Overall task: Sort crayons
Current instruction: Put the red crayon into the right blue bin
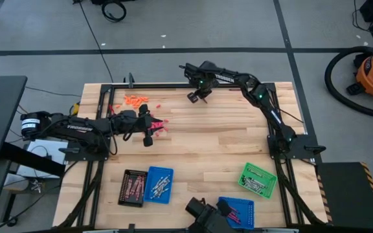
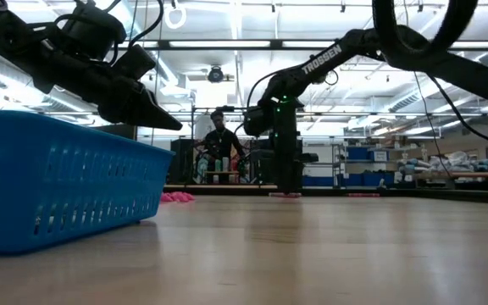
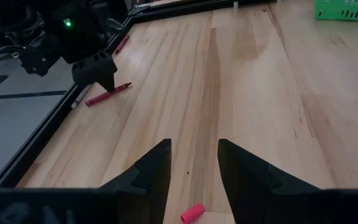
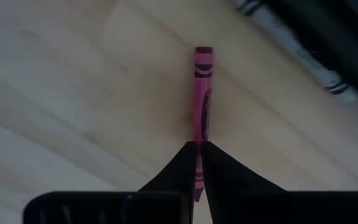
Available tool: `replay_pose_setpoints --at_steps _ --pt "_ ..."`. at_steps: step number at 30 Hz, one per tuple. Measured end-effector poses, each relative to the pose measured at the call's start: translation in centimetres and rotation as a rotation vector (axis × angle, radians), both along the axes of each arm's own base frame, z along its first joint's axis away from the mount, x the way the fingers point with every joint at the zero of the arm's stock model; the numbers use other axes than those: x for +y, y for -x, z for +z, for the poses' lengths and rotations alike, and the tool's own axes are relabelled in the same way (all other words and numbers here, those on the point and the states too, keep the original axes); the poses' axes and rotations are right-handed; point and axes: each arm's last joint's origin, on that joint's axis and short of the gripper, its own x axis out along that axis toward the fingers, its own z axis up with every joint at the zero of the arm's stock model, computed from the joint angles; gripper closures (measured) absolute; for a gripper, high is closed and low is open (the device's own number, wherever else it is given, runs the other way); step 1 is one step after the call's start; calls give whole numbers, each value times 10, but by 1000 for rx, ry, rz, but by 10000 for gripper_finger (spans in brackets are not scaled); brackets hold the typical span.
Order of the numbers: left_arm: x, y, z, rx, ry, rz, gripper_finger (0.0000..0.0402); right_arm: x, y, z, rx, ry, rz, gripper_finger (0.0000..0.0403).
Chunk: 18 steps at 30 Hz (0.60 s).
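A pink crayon (image 4: 201,106) was pinched at 1 end by the right pincer (image 4: 199,163) on the wooden surface (image 4: 73,93), where slippage was risked on lifting, while the left pincer (image 3: 193,163) was held spread.

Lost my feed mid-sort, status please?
Right gripper shut on pink paper-wrapped crayon at table's far edge. Left gripper open above short pink crayon stub. Nothing blocking.

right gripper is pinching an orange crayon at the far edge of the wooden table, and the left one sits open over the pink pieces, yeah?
Only the colour is wrong. The right wrist view shows the right gripper closed on a red-pink paper-wrapped crayon, not an orange one. The orange crayons lie loose near the far left corner of the wooden table. The rest holds: the left gripper is open over a pink crayon piece.
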Motion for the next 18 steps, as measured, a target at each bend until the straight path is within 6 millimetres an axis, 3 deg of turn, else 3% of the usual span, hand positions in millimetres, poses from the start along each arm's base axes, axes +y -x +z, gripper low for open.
replay_pose_setpoints --at_steps 4,11,18 --pt "0 0 0 0 0 0 260 2 -3 7 5 22 20 369" --pt "0 0 0 0 0 0 260 7 -11 37 -28 68 48 369" --pt "0 0 -1 6 2 0 260 27 -27 39 -7 138 53 355"
